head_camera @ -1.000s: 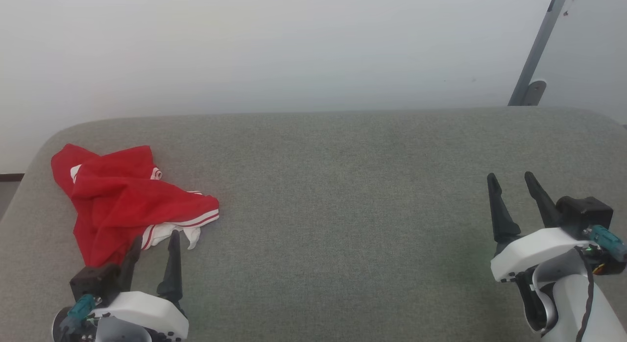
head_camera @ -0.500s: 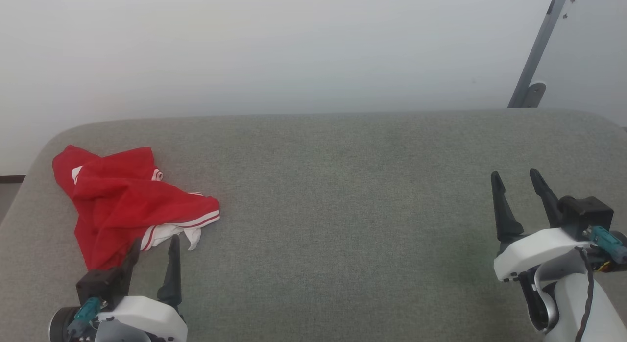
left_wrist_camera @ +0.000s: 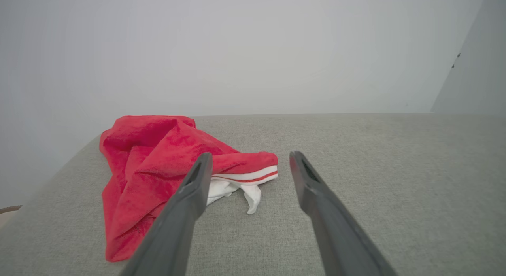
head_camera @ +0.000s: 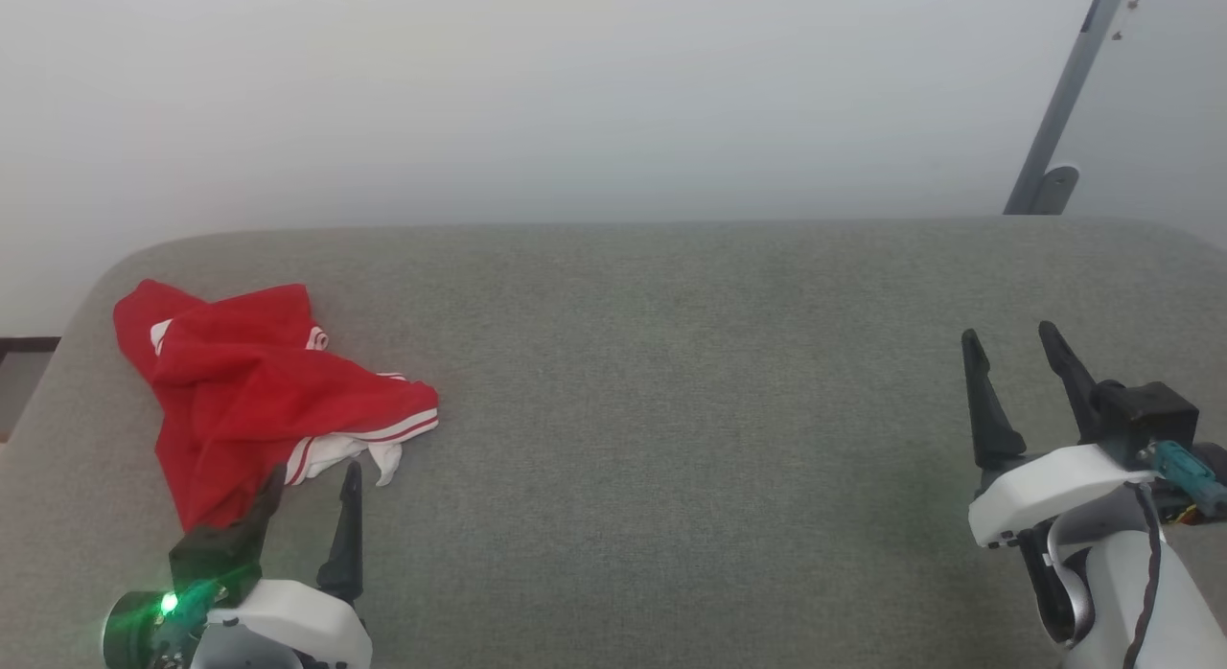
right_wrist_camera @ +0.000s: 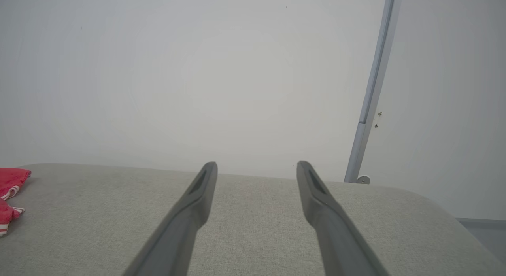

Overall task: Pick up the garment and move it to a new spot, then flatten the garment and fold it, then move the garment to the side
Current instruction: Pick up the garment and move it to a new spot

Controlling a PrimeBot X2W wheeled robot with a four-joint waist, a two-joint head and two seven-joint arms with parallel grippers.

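Note:
The garment [head_camera: 249, 391] lies crumpled at the far left of the grey padded surface, bright red with a striped hem and a bit of white cloth poking out at its near right. My left gripper [head_camera: 316, 475] hovers just in front of its near edge, open, nothing between the fingers. In the left wrist view the garment [left_wrist_camera: 158, 169] sits ahead and left of the open left gripper [left_wrist_camera: 250, 159]. My right gripper [head_camera: 1008, 334] stands open far to the right, over bare fabric. The right wrist view shows the right gripper [right_wrist_camera: 257, 165] and a sliver of the garment [right_wrist_camera: 10, 197] at the left edge.
The grey padded surface [head_camera: 671, 410] has rounded far corners and a white wall behind it. A grey metal pole [head_camera: 1064, 103] leans at the back right. A strip of dark floor edge [head_camera: 29, 345] shows at the far left.
The head camera has shifted slightly, moving the whole picture right. My left gripper has drawn back a little towards me. A green light now glows on the left wrist.

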